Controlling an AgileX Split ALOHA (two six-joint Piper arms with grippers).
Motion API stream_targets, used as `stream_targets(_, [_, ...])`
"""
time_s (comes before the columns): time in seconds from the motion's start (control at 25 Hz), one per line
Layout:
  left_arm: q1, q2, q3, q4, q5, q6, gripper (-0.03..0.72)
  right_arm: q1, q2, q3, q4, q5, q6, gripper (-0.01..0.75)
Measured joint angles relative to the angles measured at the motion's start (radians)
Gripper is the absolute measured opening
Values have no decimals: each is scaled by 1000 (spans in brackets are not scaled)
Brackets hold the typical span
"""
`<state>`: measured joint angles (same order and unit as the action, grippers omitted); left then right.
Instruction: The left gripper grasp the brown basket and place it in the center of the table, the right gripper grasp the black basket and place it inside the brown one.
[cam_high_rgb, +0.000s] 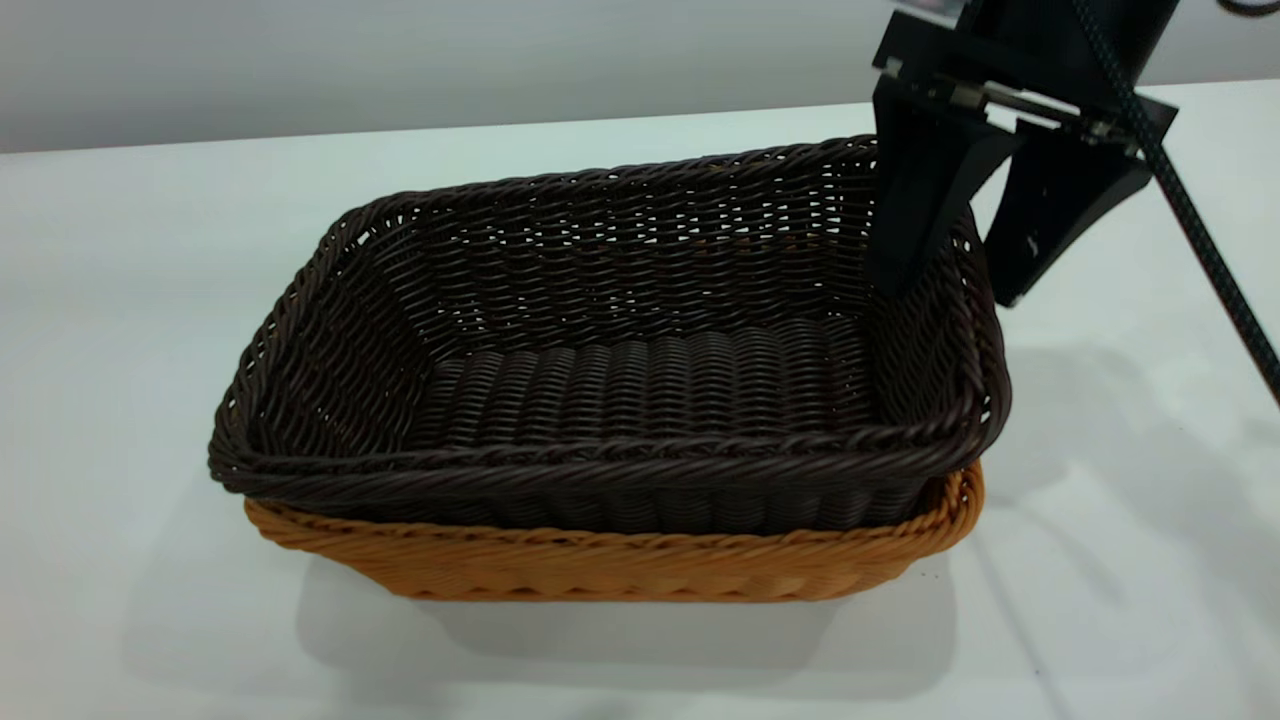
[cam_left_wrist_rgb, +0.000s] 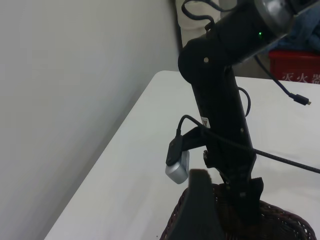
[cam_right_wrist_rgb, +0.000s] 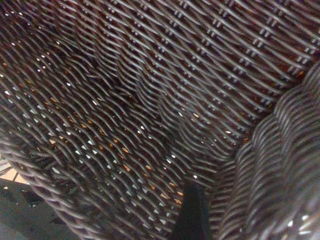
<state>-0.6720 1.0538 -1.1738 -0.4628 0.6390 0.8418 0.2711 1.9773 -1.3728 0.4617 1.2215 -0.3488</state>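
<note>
Right end effector (cam_high_rgb: 965, 275) sits at the right-hand short wall of the black basket (cam_high_rgb: 640, 390) in ext. view, fingers spread apart: one finger (cam_high_rgb: 925, 200) inside the basket against the wall, the other outside it, wall betw. them w/ a gap showing on the outer side, so not clamped. Black basket is nested inside the brown basket (cam_high_rgb: 620, 565), its rim riding above the brown rim; only the brown front wall and right corner show. Both sit mid-surface on the white surface (cam_high_rgb: 130, 300). Left wrist view: left end effector's own finger (cam_left_wrist_rgb: 200, 210) juts up in the foreground, can't tell its state; right arm (cam_left_wrist_rgb: 220, 125) stands beyond it over the black basket rim (cam_left_wrist_rgb: 285, 220), surface edge running along a grey wall. Right wrist view: close on black weave (cam_right_wrist_rgb: 150, 100), orange glints thru the gaps, one dark finger (cam_right_wrist_rgb: 192, 212) vs. the inner wall.
</note>
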Motion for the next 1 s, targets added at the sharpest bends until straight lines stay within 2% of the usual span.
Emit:
stream_targets(0.52, [0, -1, 0, -1, 5, -1, 524, -1, -138, 0, -4, 1, 22, 554])
stream_targets(0.6, [0, -10, 0, 7, 24, -1, 512, -1, -175, 0, -3, 1, 22, 533])
stream_targets(0.68, [0, -24, 0, 24, 50, -1, 480, -1, -219, 0, 5, 1, 22, 474])
stream_targets(0.8, [0, -48, 0, 52, 83, -17, 377, -1, -293, 0, 25, 3, 22, 325])
stream_targets(0.96, [0, -90, 0, 52, 133, -68, 146, -1, -394, 0, 51, 4, 15, 76])
stream_targets(1.0, [0, -101, 0, 52, 152, -82, 85, -1, -422, 0, 51, 4, 10, 41])
